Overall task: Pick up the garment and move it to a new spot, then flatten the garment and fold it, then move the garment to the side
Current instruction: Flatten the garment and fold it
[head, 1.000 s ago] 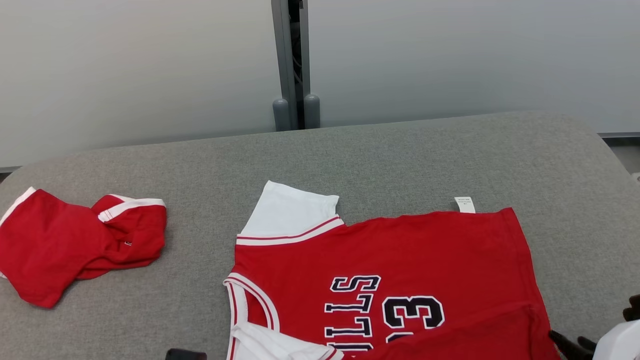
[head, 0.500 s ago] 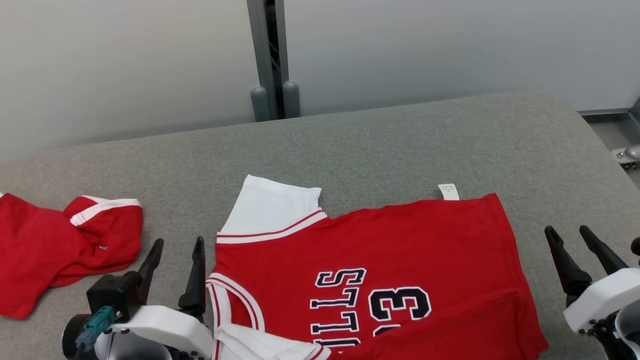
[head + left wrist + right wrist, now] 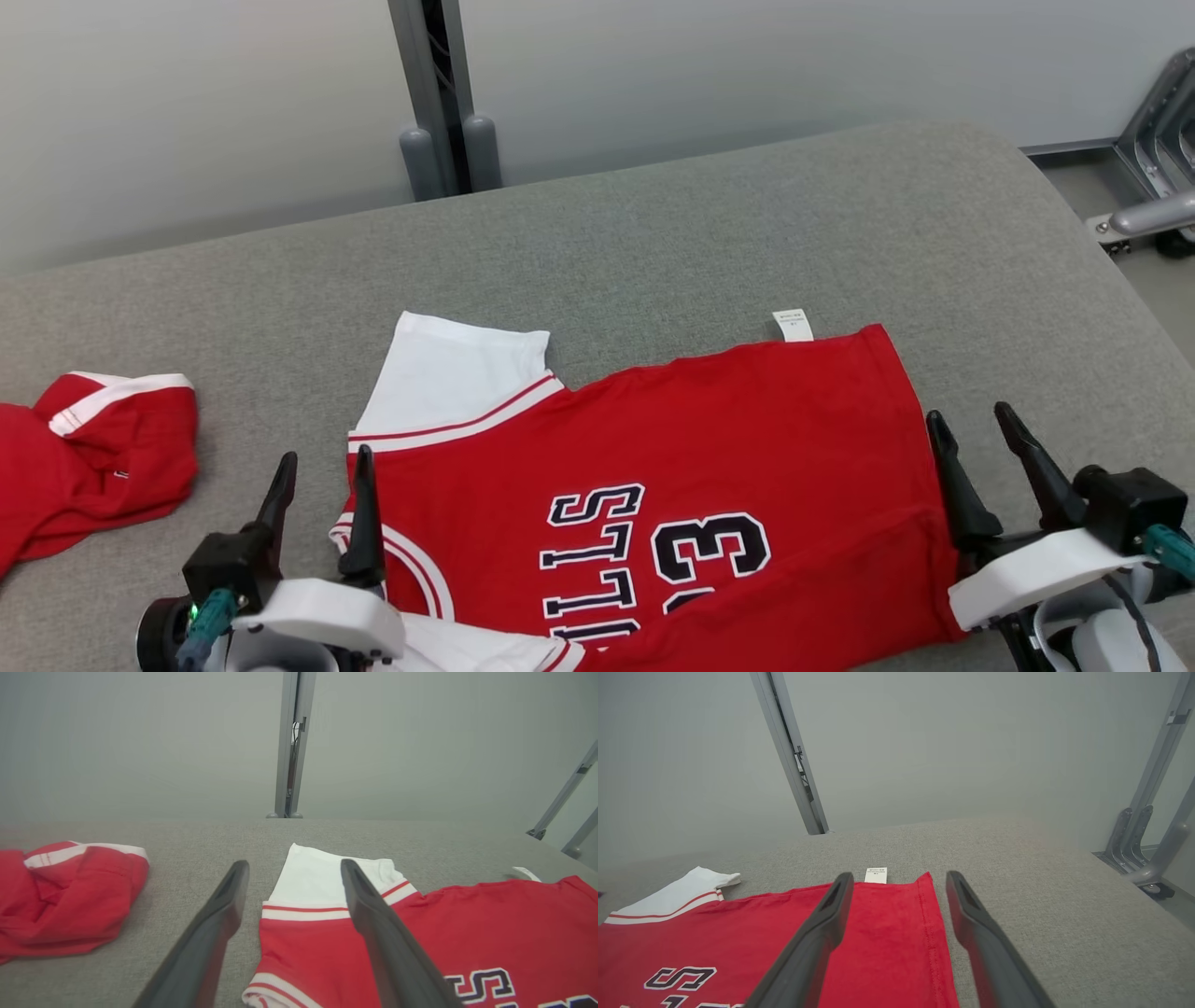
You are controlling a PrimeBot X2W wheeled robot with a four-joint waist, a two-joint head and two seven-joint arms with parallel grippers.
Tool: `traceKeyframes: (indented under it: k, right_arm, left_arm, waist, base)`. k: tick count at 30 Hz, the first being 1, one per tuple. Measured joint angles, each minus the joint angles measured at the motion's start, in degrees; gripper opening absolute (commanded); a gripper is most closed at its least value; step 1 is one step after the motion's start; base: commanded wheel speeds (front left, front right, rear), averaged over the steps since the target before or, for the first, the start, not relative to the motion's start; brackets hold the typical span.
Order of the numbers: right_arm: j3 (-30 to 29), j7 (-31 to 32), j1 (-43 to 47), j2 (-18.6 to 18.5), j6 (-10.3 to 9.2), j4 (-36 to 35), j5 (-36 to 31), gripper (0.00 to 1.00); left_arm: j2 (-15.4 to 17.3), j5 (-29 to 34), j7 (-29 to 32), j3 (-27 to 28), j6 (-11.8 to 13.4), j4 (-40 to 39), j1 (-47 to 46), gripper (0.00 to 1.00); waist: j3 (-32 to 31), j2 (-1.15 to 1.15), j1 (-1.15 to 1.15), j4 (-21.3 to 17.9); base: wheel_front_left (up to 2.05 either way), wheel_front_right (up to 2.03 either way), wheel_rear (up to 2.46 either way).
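Note:
The garment (image 3: 653, 439) is a red jersey with white sleeves and dark lettering, lying flat on the grey table (image 3: 700, 243). Its far white sleeve (image 3: 457, 373) and a small label (image 3: 792, 325) lie at its far edge. My left gripper (image 3: 325, 455) stands open by the jersey's left edge; in the left wrist view (image 3: 294, 863) its fingers straddle the sleeve's edge above the cloth (image 3: 490, 924). My right gripper (image 3: 968, 412) stands open at the right hem; in the right wrist view (image 3: 899, 875) the hem (image 3: 887, 933) runs between its fingers. Neither holds anything.
A second red piece with white trim (image 3: 84, 457) lies crumpled at the table's left, also in the left wrist view (image 3: 65, 896). A grey post (image 3: 439, 93) stands behind the table against the pale wall. Metal frame legs (image 3: 1153, 187) stand beyond the right edge.
Both grippers have come up into the head view from the bottom edge, open, flanking the jersey. The camera has turned, so the whole scene sits further left and higher.

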Motion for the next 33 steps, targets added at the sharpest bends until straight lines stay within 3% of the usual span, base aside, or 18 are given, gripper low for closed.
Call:
traceKeyframes:
  k: [10, 15, 25, 33]
  right_arm:
    - [-0.8, -0.6, -3.8, 1.0, 0.0, 1.6, 0.5, 1.0]
    - [-0.6, 0.0, -8.5, 0.7, 0.0, 6.3, 1.3, 1.0]
    - [0.4, 10.4, -25.2, -0.4, -0.01, 21.8, 17.6, 1.0]
    - [4.0, 14.6, -31.3, -2.8, -0.01, 30.5, 24.6, 1.0]
  left_arm:
    - [2.5, 0.9, 0.2, 0.9, -0.7, 5.2, -7.7, 1.0]
    - [2.5, 1.3, 1.0, 0.1, -0.7, 4.8, -10.3, 1.0]
    - [2.7, 3.1, 3.8, -2.6, -0.7, 1.4, -13.2, 1.0]
    - [3.8, 3.6, 5.4, -3.2, -0.4, -1.8, -13.9, 1.0]
  waist:
    - [3.6, 0.0, 0.0, -2.0]
    - [6.4, 0.0, 0.0, -2.6]
    - [11.8, 0.0, 0.0, 0.0]
    - [14.2, 0.0, 0.0, 3.1]
  base:
    - [0.0, 0.0, 0.0]
    - [0.0, 0.0, 0.0]
    - [0.0, 0.0, 0.0]
    - [0.0, 0.0, 0.0]
